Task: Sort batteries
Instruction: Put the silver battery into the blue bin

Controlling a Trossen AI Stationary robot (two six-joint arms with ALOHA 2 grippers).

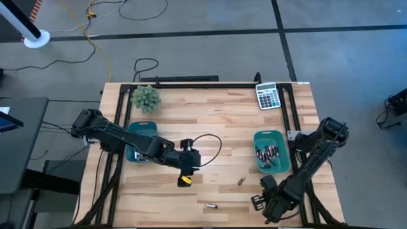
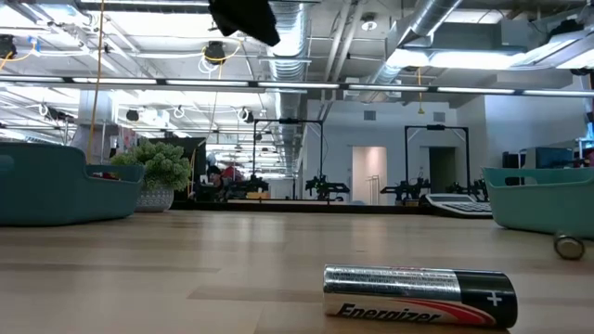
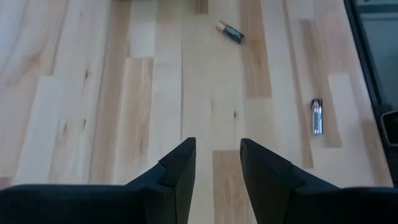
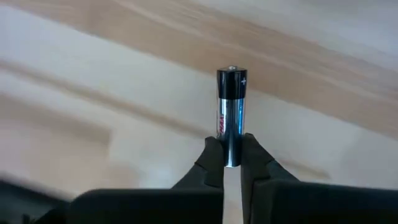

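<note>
My right gripper (image 4: 231, 149) is shut on a silver-and-black battery (image 4: 231, 106) near the table's front right (image 1: 262, 202). In the high view the gripper hides that battery. My left gripper (image 3: 217, 146) hovers open over the table's middle (image 1: 186, 178), with nothing between its fingers. Two loose batteries lie on their sides on the wood, one (image 1: 241, 180) toward the right and one (image 1: 211, 206) by the near edge (image 2: 418, 295). The right teal bin (image 1: 283, 137) holds several batteries (image 1: 267, 154). The left teal bin (image 1: 143, 130) sits partly under the left arm. My right gripper pinches the battery's unmarked end (image 4: 231, 152) between its two fingertips. The fingers point down from above and cross the battery. The battery sticks out past the fingertips, roughly level, with its plus end (image 4: 231, 78) out to the side. It looks lifted clear of the wood.
A grey calculator (image 1: 268, 95) lies at the far right corner and a small potted plant (image 1: 146, 97) stands at the far left. A black cable (image 1: 206, 143) loops over the table's middle. Bare wood stretches between the two bins and along the near edge.
</note>
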